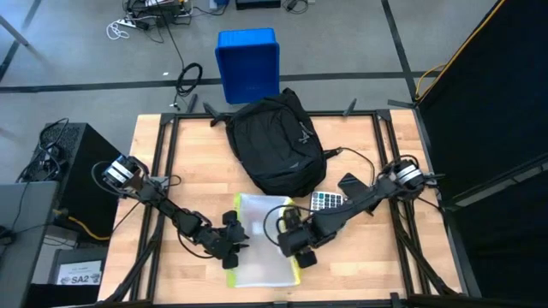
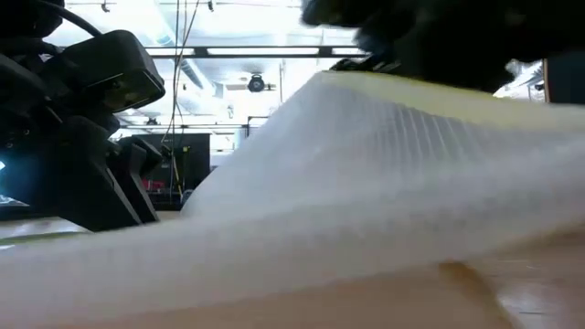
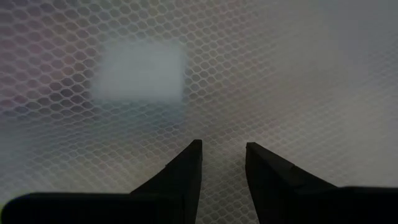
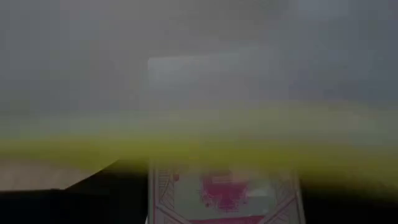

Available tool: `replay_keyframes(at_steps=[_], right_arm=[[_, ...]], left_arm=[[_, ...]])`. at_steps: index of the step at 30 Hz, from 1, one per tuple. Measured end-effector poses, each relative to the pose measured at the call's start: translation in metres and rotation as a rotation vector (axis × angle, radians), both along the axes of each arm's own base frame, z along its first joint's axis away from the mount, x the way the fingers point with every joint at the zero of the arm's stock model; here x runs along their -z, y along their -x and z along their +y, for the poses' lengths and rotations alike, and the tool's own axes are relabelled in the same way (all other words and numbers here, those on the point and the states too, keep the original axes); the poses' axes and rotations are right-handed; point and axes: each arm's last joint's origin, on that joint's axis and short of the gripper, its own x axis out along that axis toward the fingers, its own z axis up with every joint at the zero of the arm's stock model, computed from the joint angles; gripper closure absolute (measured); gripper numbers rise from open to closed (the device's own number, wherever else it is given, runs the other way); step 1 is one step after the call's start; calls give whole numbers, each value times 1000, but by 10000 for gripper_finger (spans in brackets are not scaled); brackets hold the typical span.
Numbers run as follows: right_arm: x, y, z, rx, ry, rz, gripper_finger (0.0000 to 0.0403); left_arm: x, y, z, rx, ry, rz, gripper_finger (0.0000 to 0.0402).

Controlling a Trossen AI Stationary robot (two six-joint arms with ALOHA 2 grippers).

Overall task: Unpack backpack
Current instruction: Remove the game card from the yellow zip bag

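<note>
The black backpack (image 1: 276, 141) lies at the table's far middle, and no gripper touches it. Nearer the front lies a translucent mesh pouch (image 1: 261, 248) with yellow trim. My left gripper (image 1: 233, 233) is at the pouch's left edge, and its wrist view is filled with mesh (image 3: 249, 74). My right gripper (image 1: 295, 241) is at the pouch's right edge, which stands raised (image 2: 366, 183). A white pack with red print (image 4: 224, 193) sticks out past the pouch's yellow trim. My left gripper has the pouch at its left edge, slanting down from the table's left. Its two fingertips (image 3: 193, 155) stand a little apart with mesh (image 3: 224, 134) running between them. That side of the pouch lies low on the table (image 2: 91, 247). My right gripper holds the white pack at the pouch's yellow-trimmed right edge (image 2: 411, 91), coming steeply from above. That edge is lifted off the table, so the pouch slopes down toward the left. Blur hides the fingers in the wrist view, where the yellow trim (image 4: 217, 149) crosses right in front.
A calculator (image 1: 325, 202) and a flat black item (image 1: 349, 183) lie on the table just behind my right arm. A blue bin (image 1: 248, 64) stands on the floor beyond the far edge. Bare wood shows at the table's left and right sides.
</note>
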Motion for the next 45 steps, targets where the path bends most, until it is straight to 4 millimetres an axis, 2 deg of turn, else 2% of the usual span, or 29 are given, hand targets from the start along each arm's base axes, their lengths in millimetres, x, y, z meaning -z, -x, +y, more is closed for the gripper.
replay_keyframes(at_steps=[8,15,20,23,27,31,35,38,45], right_arm=[[-28,50,2,201,54,204,127],[-57,73,14,188,61,78,127],[-65,99,2,253,54,-42,127],[-55,116,-11,310,-3,-84,127],[-28,137,-24,411,-130,-114,127],[-4,149,-27,496,-228,-142,121],[17,153,-19,467,-261,-154,108],[30,153,-12,440,-305,-146,122],[52,141,2,402,-336,-180,127]], left_arm=[[0,0,0,-2,2,1,305],[0,0,0,-1,2,1,305],[0,0,0,-1,2,1,305],[0,0,0,-1,2,1,305],[0,0,0,-6,-2,-1,305],[0,0,0,-15,-13,-7,305],[0,0,2,-24,-16,-10,305],[0,-1,2,-27,-17,-13,305],[0,-1,2,-28,-20,-14,305]])
